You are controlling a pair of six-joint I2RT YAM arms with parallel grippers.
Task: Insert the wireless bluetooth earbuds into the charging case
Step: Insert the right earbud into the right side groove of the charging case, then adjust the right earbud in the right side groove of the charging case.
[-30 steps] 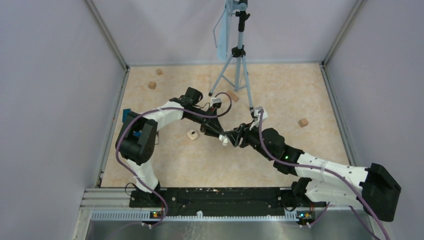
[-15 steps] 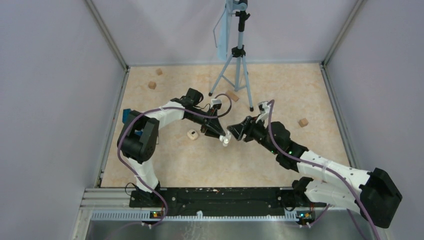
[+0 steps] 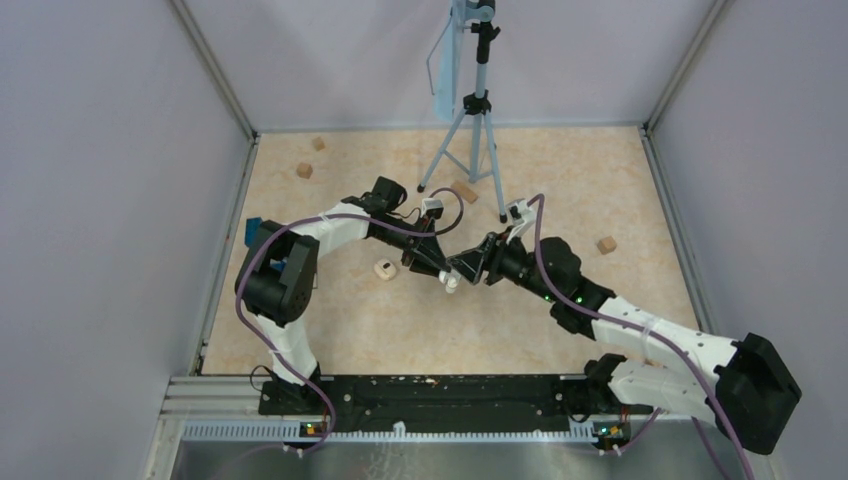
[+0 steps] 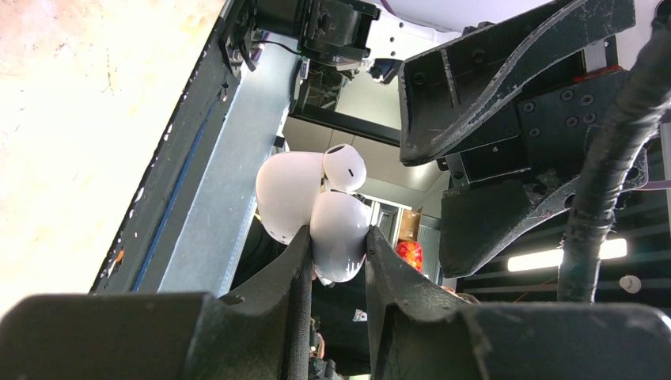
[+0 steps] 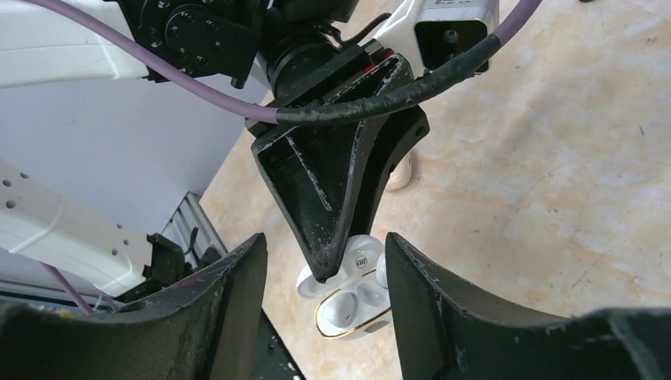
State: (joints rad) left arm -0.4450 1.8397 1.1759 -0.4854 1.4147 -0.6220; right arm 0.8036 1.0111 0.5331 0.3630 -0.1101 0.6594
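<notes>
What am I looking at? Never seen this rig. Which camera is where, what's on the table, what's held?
Two black-and-white robot arms, the left arm and the right arm, are bolted at the near edge of a beige marbled tabletop. The wide picture comes from a fixed camera above and behind them; each close-up comes from a camera on one wrist, looking along that arm's jaws. On the surface stand a light-grey tripod, a few small tan wooden blocks and a small pale rounded item too small to identify. The left jaws are shut on a small white rounded charging case, lid open, with a tiny white plastic earbud poking out. The right jaws are open, facing that case and holding nothing.
</notes>
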